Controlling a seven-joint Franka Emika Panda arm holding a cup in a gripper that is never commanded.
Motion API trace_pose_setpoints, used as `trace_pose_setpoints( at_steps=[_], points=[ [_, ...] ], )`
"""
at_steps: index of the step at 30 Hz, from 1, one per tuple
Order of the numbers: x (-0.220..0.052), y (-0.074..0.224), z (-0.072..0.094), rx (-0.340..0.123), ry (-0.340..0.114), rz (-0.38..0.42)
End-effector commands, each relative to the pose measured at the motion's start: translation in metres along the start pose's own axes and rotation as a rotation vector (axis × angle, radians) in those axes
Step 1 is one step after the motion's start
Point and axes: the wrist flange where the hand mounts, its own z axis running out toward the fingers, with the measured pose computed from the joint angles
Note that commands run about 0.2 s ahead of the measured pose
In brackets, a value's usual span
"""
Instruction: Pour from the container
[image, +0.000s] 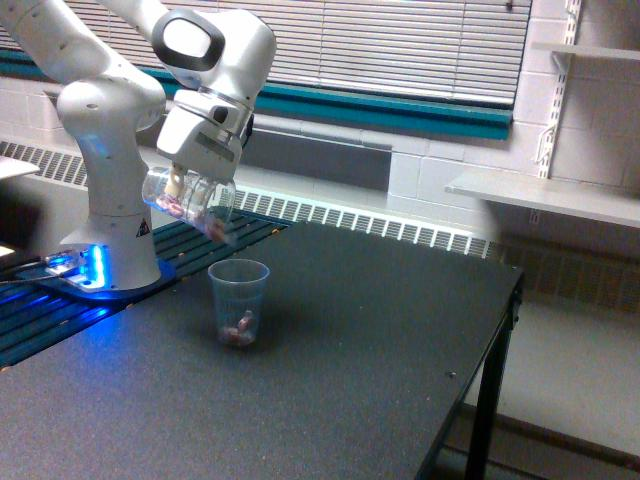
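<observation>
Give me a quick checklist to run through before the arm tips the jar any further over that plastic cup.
1. Grip: the gripper holds the jar tilted; ok.
2. Contents: pinkish bits remain in the jar; ok.
3. Aim: the jar's lower end sits up and toward the exterior view's left of the plastic cup; whether it is over the mouth, cannot tell.
4. Cup stance: upright on the table; ok.
5. Catch: some bits lie in the cup's bottom; ok.
6. Spill: no bits visible on the table around the cup; ok.
</observation>
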Motion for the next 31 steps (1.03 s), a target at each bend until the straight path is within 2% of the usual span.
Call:
trace_pose_setpoints(
  at_steps=[1,20,26,31],
  points=[
    [-0.015,-0.004,0.01,-0.038,-0.016,-0.016],
    [-0.027,-0.012,0.012,-0.081,-0.021,-0.049],
    [-0.03,-0.018,0.01,-0.071,-0.021,-0.05],
    [-0.031,-0.023,0.01,-0.04,-0.02,-0.045]
  ],
)
